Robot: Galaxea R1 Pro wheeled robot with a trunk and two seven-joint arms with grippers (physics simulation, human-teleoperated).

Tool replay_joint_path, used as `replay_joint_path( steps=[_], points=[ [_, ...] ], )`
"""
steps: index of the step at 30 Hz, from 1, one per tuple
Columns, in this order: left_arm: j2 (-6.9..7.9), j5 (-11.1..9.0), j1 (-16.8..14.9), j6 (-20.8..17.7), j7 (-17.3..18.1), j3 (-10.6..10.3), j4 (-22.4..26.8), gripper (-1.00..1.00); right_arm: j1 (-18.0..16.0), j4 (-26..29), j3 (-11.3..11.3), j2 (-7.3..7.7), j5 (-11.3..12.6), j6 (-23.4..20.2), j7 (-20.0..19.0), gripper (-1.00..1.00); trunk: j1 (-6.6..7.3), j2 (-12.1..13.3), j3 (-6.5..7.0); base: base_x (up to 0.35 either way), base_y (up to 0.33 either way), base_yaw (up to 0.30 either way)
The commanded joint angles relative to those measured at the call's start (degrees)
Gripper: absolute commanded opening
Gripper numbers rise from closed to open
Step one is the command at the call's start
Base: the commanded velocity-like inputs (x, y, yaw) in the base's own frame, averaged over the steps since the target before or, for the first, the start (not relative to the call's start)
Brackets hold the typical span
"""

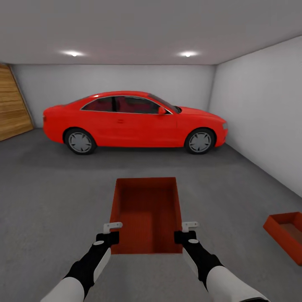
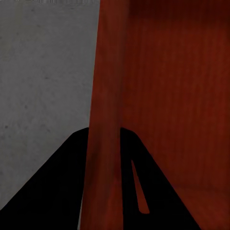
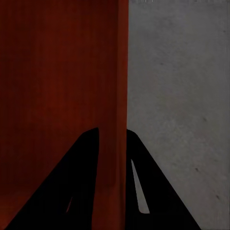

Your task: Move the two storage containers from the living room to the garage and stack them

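Here's the held container [image 1: 147, 214], orange-red and open-topped, carried out in front of the robot with its long axis pointing toward the car. Both arms are on it, one per long wall near the closer end. That two-sided hold looks chosen to keep the bin level, its open top facing up.

The left gripper [image 1: 110, 232] has its jaws straddling the left wall: in the left wrist view the ribbed wall [image 2: 103, 143] runs straight between the two dark fingers [image 2: 62, 187], one inside the bin, one outside, closed onto it. The right gripper [image 1: 186, 230] mirrors that; in the right wrist view the right wall [image 3: 112, 143] sits pinched between its fingers [image 3: 81, 182]. So both jaws are clamped on a wall.

Under the bin is the speckled grey floor [image 1: 50, 201] of the garage. Whether the bin's base is touching it or hanging just above, I can't tell from here.

Out to the right, the second container [image 1: 289, 235] rests on the floor near the right wall [image 1: 260, 117], well apart from the held one and cut off by the picture's edge. That one looks like the base, so the carried bin would need to swing right and go down onto it.

Beyond, the red car [image 1: 134, 121] is parked broadside by the back wall, ceiling lights [image 1: 187, 54] glowing above.
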State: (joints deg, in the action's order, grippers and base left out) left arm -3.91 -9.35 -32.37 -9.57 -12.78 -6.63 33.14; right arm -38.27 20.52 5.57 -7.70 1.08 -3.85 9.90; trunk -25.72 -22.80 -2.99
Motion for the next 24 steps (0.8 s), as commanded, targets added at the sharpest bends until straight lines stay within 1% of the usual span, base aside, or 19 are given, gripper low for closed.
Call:
replay_joint_path(
  steps=[1, 6, 24],
  points=[
    [0.05, -2.3, -0.1, 2.4, -0.8, 1.1, 1.3, -1.0, 0.0, 0.0, -0.8, 0.05, -0.1, -0.4, 0.7, -1.0, -0.07, -0.1, -0.13, 0.32, 0.083, -0.041],
    [0.05, -2.3, -0.1, 2.4, -0.8, 1.0, 1.2, -1.0, 0.0, 0.0, -0.8, 0.03, -0.1, -0.5, 0.7, -1.0, -0.07, -0.1, -0.13, 0.32, 0.083, -0.183],
    [0.13, -2.3, -0.1, 2.4, -0.8, 1.1, 1.2, -1.0, 0.0, 0.0, -0.8, 0.05, -0.1, -0.5, 0.7, -1.0, -0.07, -0.1, -0.13, 0.32, 0.083, -0.261]
  ],
)
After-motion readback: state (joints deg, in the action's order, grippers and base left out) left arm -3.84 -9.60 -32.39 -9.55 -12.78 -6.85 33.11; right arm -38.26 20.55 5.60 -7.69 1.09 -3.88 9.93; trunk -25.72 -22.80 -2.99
